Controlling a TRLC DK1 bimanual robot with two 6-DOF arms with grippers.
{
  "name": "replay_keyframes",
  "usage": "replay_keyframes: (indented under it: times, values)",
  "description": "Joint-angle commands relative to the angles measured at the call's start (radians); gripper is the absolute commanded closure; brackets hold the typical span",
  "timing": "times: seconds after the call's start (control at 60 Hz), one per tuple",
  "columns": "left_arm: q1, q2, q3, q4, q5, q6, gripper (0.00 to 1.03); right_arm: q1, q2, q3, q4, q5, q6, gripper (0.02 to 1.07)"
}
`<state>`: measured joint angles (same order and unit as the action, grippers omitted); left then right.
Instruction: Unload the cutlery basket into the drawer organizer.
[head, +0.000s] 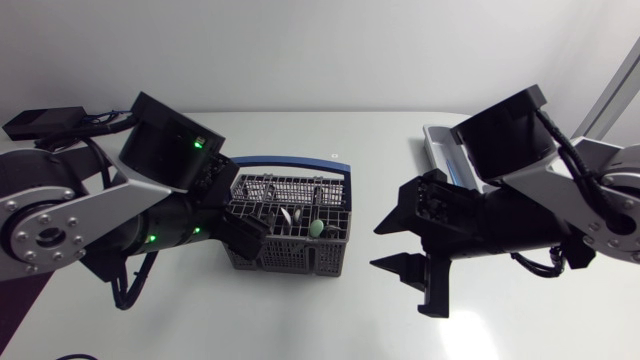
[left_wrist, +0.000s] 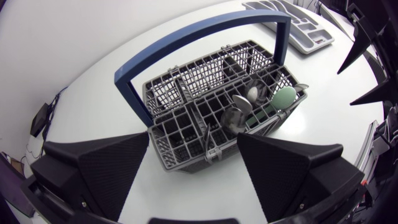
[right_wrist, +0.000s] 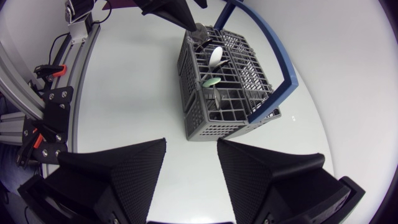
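While my left claw (left_wrist: 194, 177) is spread wide and holds nothing, the near end of a grey plastic basket made of little grid holes (left_wrist: 186, 99) sits between its two black fingers (left_wrist: 93, 168). I cannot tell if the fingers touch it. A tall blue handle (left_wrist: 205, 31) bends over the basket from side to side. Further ahead of the claw, in the far pockets, a round shiny metal piece (left_wrist: 235, 115), a pale spoon (left_wrist: 254, 93) and a soft green spoon (left_wrist: 285, 98) stick up with their heads on top. Past the basket, well apart from it, a light grey drawer tray with long slots (left_wrist: 298, 28) lies flat on the white surface (left_wrist: 93, 62).

My right claw (right_wrist: 191, 162) is open too, with a gap between its fingers, and it holds nothing. It hangs over bare surface. The basket is ahead of it, apart from it, and the left claw is at the basket's far end.
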<state>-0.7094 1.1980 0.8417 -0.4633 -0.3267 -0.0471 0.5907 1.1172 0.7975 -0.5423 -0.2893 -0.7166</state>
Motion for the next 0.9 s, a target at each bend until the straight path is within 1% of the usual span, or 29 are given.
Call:
replay_keyframes:
  times: [0.0, 0.033, 0.1, 0.183, 0.35, 0.367, 0.433, 0.467, 0.5, 0.517, 0.633, 0.8, 0.883]
  values:
    - [-0.009, 0.031, 0.039, -0.031, 0.006, 0.035, 0.06, 0.012, -0.014, -0.024, 0.007, 0.006, 0.026, 0.46]
    - [-0.004, 0.051, 0.051, -0.051, 0.008, 0.032, 0.07, 0.012, -0.014, -0.027, 0.008, 0.006, 0.028, 0.46]
    - [0.004, 0.068, 0.057, -0.054, 0.011, 0.030, 0.07, 0.017, -0.014, -0.032, 0.010, 0.006, 0.037, 0.46]
    - [0.024, 0.074, 0.066, -0.074, 0.051, 0.029, 0.11, 0.023, -0.014, -0.044, 0.025, 0.006, 0.045, 0.46]
    - [0.047, 0.086, 0.062, -0.083, 0.054, 0.032, 0.13, 0.034, -0.014, -0.066, 0.035, 0.006, 0.055, 0.46]
    - [0.048, 0.089, 0.060, -0.083, 0.054, 0.035, 0.16, 0.035, -0.014, -0.067, 0.035, 0.006, 0.055, 0.46]
    - [0.047, 0.091, 0.056, -0.083, 0.054, 0.035, 0.19, 0.037, -0.016, -0.072, 0.036, 0.007, 0.060, 0.46]
    - [0.048, 0.094, 0.057, -0.081, 0.054, 0.035, 0.22, 0.037, -0.017, -0.073, 0.038, 0.006, 0.060, 0.46]
    - [0.050, 0.095, 0.057, -0.081, 0.055, 0.036, 0.28, 0.037, -0.017, -0.075, 0.038, 0.007, 0.060, 0.46]
    - [0.054, 0.095, 0.059, -0.081, 0.060, 0.035, 0.32, 0.037, -0.017, -0.078, 0.041, 0.006, 0.062, 0.46]
    - [0.057, 0.095, 0.060, -0.075, 0.077, 0.033, 0.44, 0.040, -0.025, -0.084, 0.047, 0.007, 0.066, 0.46]
    - [0.056, 0.098, 0.056, -0.060, 0.106, 0.033, 0.56, 0.046, -0.034, -0.092, 0.047, 0.010, 0.069, 0.46]
    - [0.056, 0.104, 0.056, -0.052, 0.120, 0.032, 0.57, 0.047, -0.040, -0.096, 0.048, 0.012, 0.071, 0.46]
